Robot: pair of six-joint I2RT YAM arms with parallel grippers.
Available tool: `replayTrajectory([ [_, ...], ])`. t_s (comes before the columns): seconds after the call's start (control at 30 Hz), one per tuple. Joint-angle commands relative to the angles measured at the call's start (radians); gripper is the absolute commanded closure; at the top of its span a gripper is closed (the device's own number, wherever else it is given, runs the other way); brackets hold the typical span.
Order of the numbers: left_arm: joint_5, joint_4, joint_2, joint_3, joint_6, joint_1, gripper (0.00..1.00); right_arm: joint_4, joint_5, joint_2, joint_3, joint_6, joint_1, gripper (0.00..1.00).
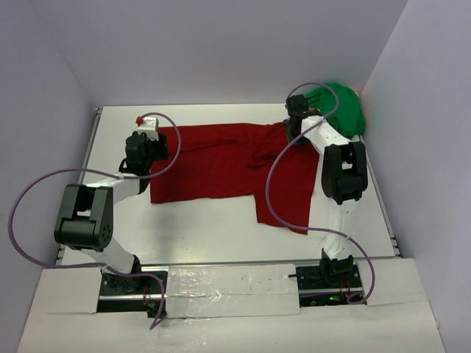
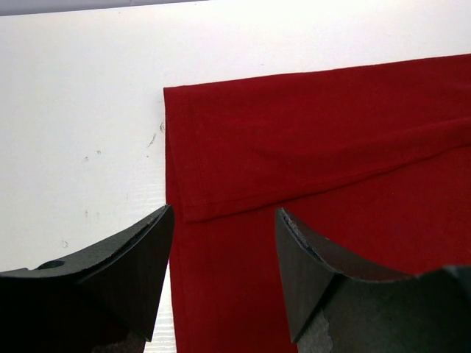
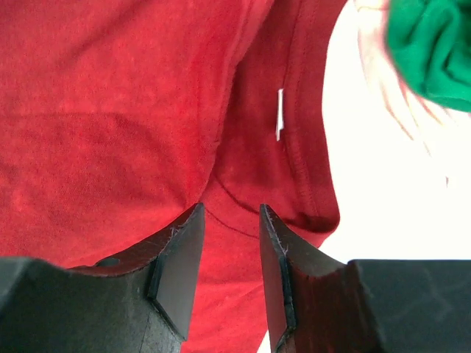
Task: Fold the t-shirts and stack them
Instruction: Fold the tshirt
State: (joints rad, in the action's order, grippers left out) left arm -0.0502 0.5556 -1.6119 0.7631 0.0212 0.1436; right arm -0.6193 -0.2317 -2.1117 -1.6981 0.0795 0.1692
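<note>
**Shirt position.** The large, plain dark red t-shirt (image 1: 221,165) of soft knit cloth is lying spread across the middle of the white table (image 1: 213,235). It is running left to right, with one portion reaching toward the near right. The bright green t-shirt (image 1: 337,103) is sitting bunched in the far right corner, away from the red one's body. A sliver of salmon-pink cloth (image 1: 359,94) is showing at its right side, too small to describe.

**Left gripper (image 2: 222,212).** You are holding it over the shirt's left edge, jaws standing wide with nothing between them. They are straddling the spot where a folded-over flap is ending in a straight stitched hem. That placement is probably setting up a pinch through both layers.

**Right gripper (image 3: 229,209).** It is hovering at the collar end, jaws moderately apart and empty, above the ribbed neckband (image 3: 302,147) and its small white label (image 3: 280,114). The arms are bracketing opposite ends, which is suiting a lengthwise fold.

**Material.** The cloth is looking matte, faintly fuzzy and limp. Expect it to be sagging and creasing when lifted.
</note>
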Motion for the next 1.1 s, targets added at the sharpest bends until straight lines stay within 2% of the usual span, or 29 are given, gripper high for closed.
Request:
replayTrajectory([
  [0.0,0.012,0.015,0.032,0.002,-0.006,0.008,0.34,0.053,-0.025,0.009,-0.044,0.005,-0.011,0.57],
  [0.33,0.012,0.013,0.032,0.001,-0.010,0.008,0.34,-0.045,0.218,-0.117,-0.230,-0.073,-0.076,0.58],
  [0.47,0.010,0.010,0.032,0.002,-0.010,0.008,0.34,-0.079,0.221,-0.163,-0.307,-0.078,-0.105,0.58],
  [0.57,0.012,0.007,0.029,0.005,-0.010,0.008,0.34,-0.094,0.226,-0.171,-0.314,-0.098,-0.122,0.59],
  [0.87,0.010,0.004,0.020,0.015,-0.010,0.013,0.34,-0.146,0.480,-0.205,-0.331,-0.155,-0.169,0.60],
  [1.07,0.009,0.004,0.021,0.013,-0.010,0.013,0.34,-0.122,0.555,-0.205,-0.321,-0.165,-0.200,0.60],
])
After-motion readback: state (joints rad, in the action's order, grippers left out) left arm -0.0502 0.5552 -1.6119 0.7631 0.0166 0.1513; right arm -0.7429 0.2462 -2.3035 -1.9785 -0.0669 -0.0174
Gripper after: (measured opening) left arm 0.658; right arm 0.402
